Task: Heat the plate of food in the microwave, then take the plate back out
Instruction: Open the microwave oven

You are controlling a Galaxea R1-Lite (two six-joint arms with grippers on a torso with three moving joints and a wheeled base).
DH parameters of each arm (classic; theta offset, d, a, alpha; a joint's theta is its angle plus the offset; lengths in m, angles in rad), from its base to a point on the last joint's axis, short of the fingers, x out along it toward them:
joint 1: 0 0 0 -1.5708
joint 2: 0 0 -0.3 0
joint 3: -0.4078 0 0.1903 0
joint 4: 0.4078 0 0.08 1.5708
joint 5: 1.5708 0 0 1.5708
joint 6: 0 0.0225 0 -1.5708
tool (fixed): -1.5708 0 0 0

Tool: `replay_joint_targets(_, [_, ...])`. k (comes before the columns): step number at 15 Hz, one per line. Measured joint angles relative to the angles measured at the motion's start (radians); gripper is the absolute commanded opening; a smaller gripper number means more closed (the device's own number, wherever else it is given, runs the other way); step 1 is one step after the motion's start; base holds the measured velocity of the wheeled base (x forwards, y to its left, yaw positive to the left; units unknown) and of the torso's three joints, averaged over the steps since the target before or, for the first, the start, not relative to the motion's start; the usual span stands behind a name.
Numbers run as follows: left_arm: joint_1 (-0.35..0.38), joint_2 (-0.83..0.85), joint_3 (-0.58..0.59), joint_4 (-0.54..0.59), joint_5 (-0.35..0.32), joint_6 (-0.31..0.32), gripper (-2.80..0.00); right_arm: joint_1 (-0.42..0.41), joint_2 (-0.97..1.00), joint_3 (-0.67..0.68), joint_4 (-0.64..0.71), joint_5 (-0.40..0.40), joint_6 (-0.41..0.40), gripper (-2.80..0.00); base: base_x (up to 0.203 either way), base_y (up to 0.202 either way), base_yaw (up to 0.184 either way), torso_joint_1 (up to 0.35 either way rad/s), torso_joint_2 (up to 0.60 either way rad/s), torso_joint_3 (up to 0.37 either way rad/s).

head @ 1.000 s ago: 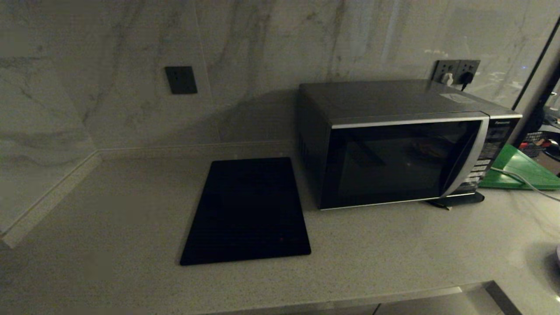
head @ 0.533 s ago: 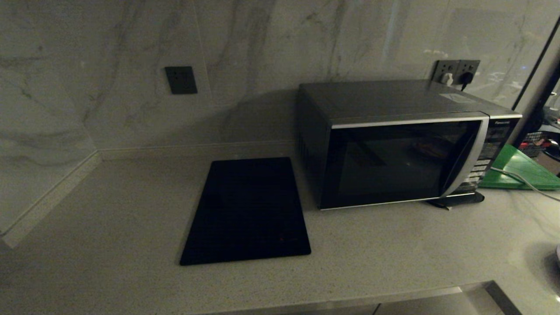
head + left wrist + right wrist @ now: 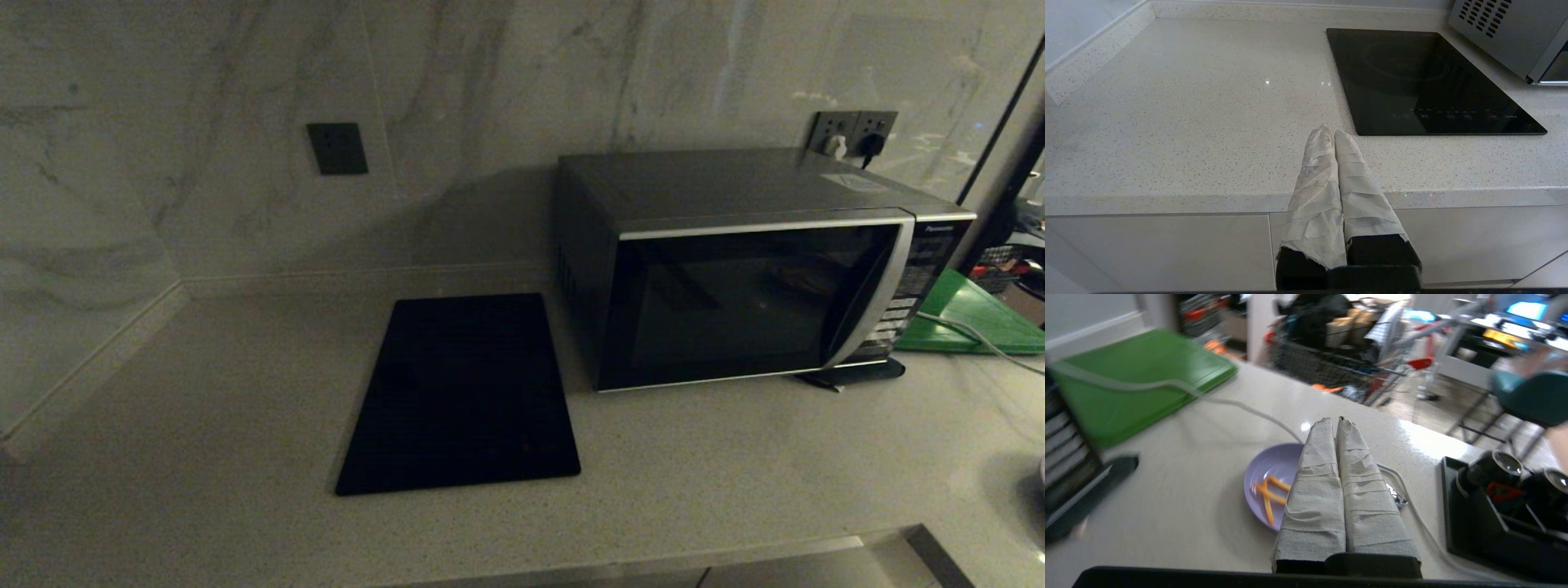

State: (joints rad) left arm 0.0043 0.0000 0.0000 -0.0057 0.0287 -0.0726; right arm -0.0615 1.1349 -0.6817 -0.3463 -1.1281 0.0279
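Note:
The black-and-silver microwave point(image 3: 751, 269) stands at the back right of the counter with its dark glass door closed; its vented side point(image 3: 1511, 32) shows in the left wrist view. The pale-lavender plate of food point(image 3: 1271, 484), with orange sticks on it, lies on the counter right of the microwave, seen in the right wrist view, with just a sliver of its rim in the head view. My right gripper point(image 3: 1333, 420) hovers over the plate's edge, its wrapped fingers shut and empty. My left gripper point(image 3: 1329, 131) hangs at the counter's front edge, shut and empty. Neither gripper shows in the head view.
A flat black induction cooktop point(image 3: 461, 392) lies left of the microwave. A green board point(image 3: 971, 318) with a pale cable point(image 3: 1241, 406) over it sits at the right. A black tray of dark items point(image 3: 1502, 514) is near the plate. Wall sockets point(image 3: 853, 135) sit behind the microwave.

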Motion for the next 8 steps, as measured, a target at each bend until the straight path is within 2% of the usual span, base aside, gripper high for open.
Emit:
replay_joint_targets(2, [0.000, 0.000, 0.000, 0.000, 0.000, 0.000, -2.80, 0.009, 0.081, 0.007, -0.076, -0.043, 0.006, -2.80, 0.000, 0.000, 0.000, 0.000, 0.00, 0.000])
replay_joint_targets(3, [0.000, 0.000, 0.000, 0.000, 0.000, 0.000, -2.80, 0.011, 0.108, 0.009, -0.079, -0.045, 0.009, 0.00, 0.000, 0.000, 0.000, 0.000, 0.00, 0.000])
replay_joint_targets(6, [0.000, 0.000, 0.000, 0.000, 0.000, 0.000, -2.80, 0.017, 0.188, -0.005, -0.112, -0.046, 0.018, 0.00, 0.000, 0.000, 0.000, 0.000, 0.00, 0.000])
replay_joint_targets(8, [0.000, 0.000, 0.000, 0.000, 0.000, 0.000, -2.80, 0.028, 0.257, -0.008, -0.185, -0.056, 0.037, 0.00, 0.000, 0.000, 0.000, 0.000, 0.00, 0.000])
